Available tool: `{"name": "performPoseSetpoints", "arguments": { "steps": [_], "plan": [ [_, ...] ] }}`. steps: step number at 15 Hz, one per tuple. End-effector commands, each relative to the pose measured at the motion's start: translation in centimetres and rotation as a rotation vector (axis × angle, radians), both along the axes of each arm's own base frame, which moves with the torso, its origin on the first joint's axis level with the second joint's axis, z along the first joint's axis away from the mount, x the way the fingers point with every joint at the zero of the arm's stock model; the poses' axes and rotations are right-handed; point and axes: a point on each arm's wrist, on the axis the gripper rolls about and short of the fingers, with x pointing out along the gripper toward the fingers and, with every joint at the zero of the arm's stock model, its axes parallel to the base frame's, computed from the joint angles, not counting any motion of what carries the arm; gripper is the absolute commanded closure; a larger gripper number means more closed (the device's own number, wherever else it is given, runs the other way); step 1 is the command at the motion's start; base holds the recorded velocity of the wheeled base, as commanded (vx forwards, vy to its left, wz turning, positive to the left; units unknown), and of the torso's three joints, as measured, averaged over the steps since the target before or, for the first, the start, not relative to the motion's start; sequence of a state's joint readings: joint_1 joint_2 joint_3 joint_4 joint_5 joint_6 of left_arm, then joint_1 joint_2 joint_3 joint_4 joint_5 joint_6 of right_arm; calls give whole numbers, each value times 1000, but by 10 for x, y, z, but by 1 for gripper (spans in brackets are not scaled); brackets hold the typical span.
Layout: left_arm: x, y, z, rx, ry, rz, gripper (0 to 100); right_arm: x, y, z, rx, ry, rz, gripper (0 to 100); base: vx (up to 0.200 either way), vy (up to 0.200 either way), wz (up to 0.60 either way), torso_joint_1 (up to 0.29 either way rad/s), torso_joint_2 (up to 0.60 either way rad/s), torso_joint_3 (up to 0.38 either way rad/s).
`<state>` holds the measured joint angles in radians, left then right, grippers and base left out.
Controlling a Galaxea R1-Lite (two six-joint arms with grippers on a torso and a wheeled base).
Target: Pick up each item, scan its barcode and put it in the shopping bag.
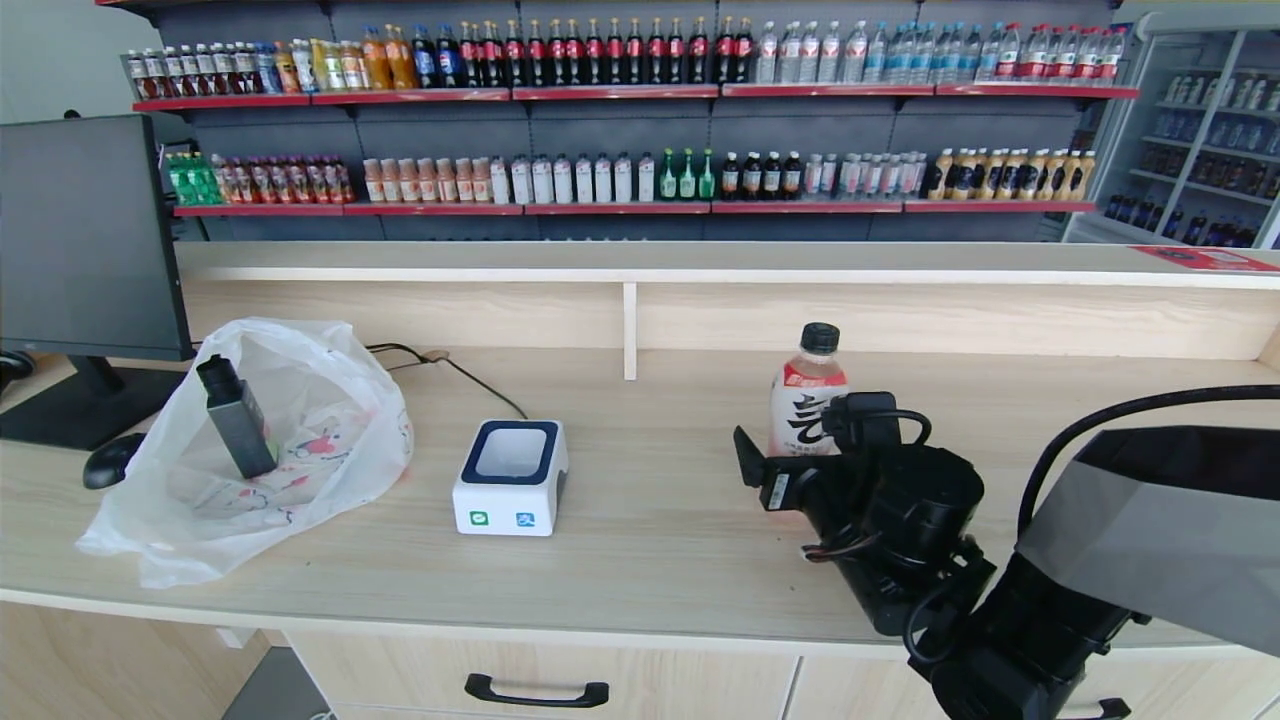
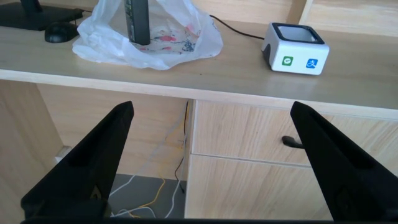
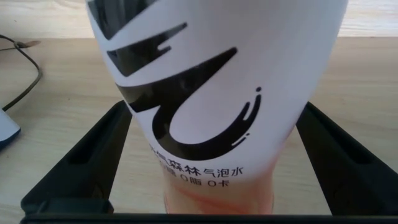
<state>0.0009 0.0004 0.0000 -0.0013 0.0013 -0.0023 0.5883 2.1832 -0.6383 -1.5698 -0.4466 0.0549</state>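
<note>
- You had the right gripper [image 3: 212,107] spread wide around the bottle [image 1: 808,395] — not clamped.
- Your left gripper [image 2: 211,107] gaped below the counter [image 2: 249,82] edge; 1 carton [image 1: 237,418] stood in the bag [image 1: 345,425].

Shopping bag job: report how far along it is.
Done: one dark carton stands in the shopping bag. In hand: the right gripper, open, flanks the bottle, which stands on the counter, not yet grasped. To do: lift that bottle, scan it at the scanner, bag it. The left gripper is open, off the counter.
</note>
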Motion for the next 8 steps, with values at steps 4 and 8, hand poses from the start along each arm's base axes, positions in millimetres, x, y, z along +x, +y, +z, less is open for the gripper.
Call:
{"name": "performPoseSetpoints", "arguments": {
  "steps": [4,8],
  "plan": [
    [0,0,0,-1,-1,1,0,4,0,-2,8,-1,-7,0,0,0,0,0,0,0],
    [0,0,0,-1,1,1,0,6,-4,-2,6,0,-17,100,0,0,0,0,0,0]
  ]
}}
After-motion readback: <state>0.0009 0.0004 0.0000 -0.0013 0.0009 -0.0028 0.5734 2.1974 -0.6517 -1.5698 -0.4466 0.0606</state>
